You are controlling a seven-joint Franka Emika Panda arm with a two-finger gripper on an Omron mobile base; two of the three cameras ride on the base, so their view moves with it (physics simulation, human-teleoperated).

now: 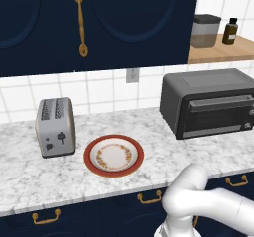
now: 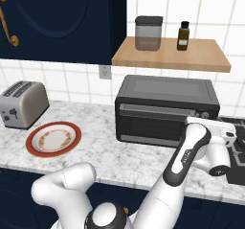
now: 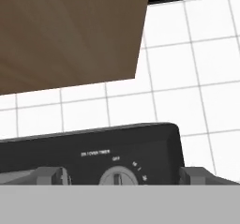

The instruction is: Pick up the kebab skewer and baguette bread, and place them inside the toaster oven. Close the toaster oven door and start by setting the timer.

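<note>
The toaster oven [image 3: 93, 150] top right corner is seen close up, its timer dial [image 3: 118, 176] centred low between the spread end effector [image 3: 123, 177] fingertips [image 3: 51, 175]. A wooden shelf [image 3: 70, 31] hangs above; white tiles [image 3: 187, 78] behind.

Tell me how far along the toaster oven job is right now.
Done so far, it seems: the plate is bare, with no skewer or bread on the counter, and the toaster oven door is shut; I cannot see through the glass to confirm the food is inside. In hand: the gripper, jaws wide, straddles the timer knob in the hand view. Left: grip and turn the knob, which seems to point near OFF.
</note>
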